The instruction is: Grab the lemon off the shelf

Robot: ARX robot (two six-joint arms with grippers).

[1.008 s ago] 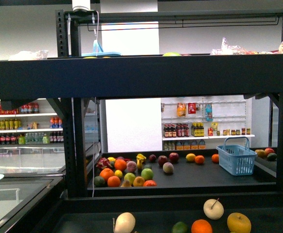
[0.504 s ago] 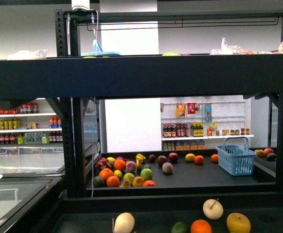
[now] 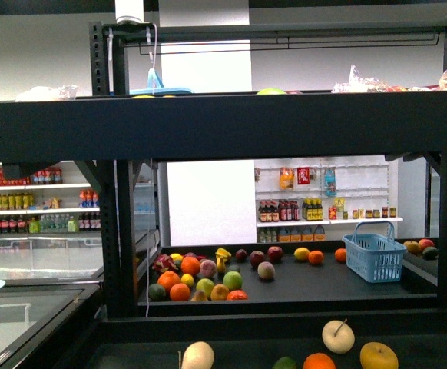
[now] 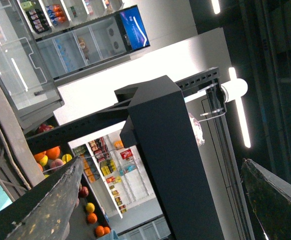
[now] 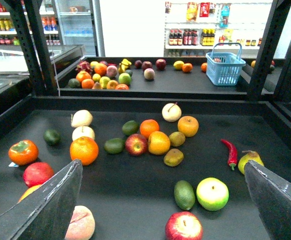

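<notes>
Clearly the right arm is the one placed for this. Its gripper (image 5: 161, 165) stands spread wide and empty over the front edge of the black shelf (image 5: 135, 197), both fingers (image 5: 50, 210) reaching out above the lower board. The lemon (image 5: 212, 193), a dull yellow oval, lies on that board near its middle. It sits ahead of the fingers and inside their spread, though slightly off-centre toward one finger. A dark green oval fruit (image 5: 184, 194) lies just beside a green apple, and a red apple (image 5: 183, 226) sits nearer the camera. The lemon looks oval, so I judge its long axis governs the grasp. The left gripper (image 4: 160, 167) is also spread wide and empty, but it points up at the rack's upper beam. The front view does not show the lemon.
</notes>
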